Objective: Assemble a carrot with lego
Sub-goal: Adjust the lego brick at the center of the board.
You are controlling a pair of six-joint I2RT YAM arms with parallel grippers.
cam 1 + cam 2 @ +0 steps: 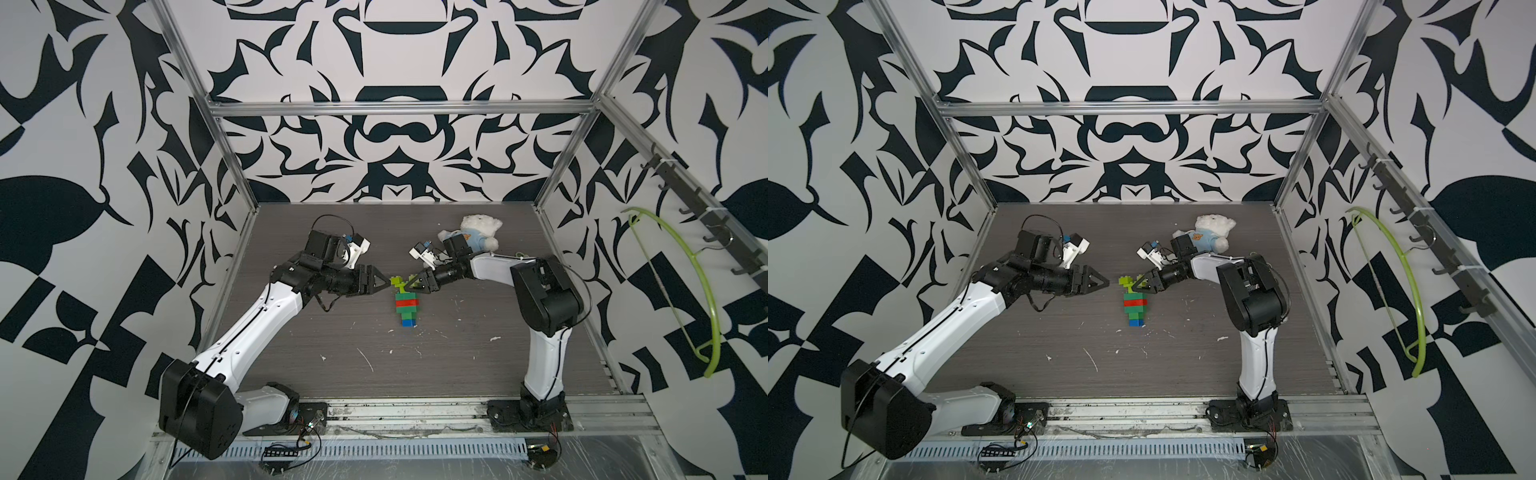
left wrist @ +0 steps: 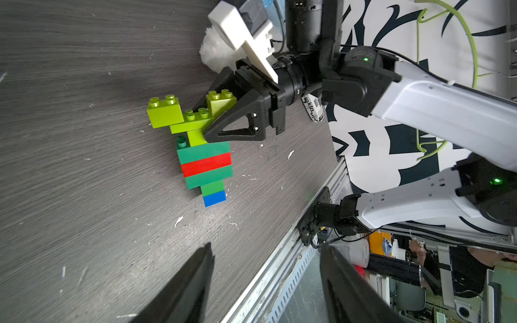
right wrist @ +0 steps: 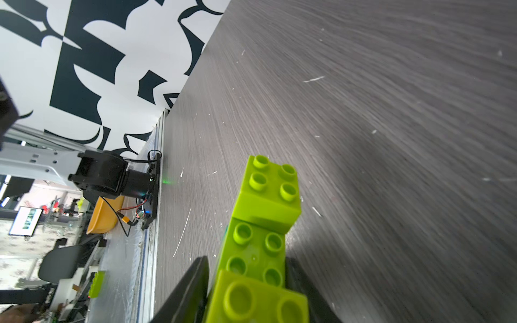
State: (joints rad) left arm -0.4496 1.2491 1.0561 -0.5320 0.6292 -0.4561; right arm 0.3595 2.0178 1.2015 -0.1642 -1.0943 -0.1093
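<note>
Carrot [image 1: 407, 307]: lies flat on table [image 1: 374, 365], mid-field in both top views; blue tip toward the robot bases, forked lime top [image 2: 165, 113] toward the back wall.
Layers (tip to top): blue, dk green steps, one red band [image 2: 206, 165], dk green, then lime stem & fork; all bricks joined in one piece.
Right gripper [image 1: 406, 286]: at the lime top. Jaws straddle the fork arm on its own side, one finger each side, w/ the lower finger's tip at the stem.
Right jaws, detail: right wrist view shows fingers [image 3: 193, 288] close beside the lime bricks. Whether they press or stand just off cannot be told.
Left gripper [image 1: 388, 282]: level w/ the other fork arm, near it but apart.
Left jaws, detail: abt half apart in left wrist view, nothing between them.
Teddy bear [image 1: 478, 232]: white, behind the right wrist near the table's back edge, partly hidden by the arm.
</note>
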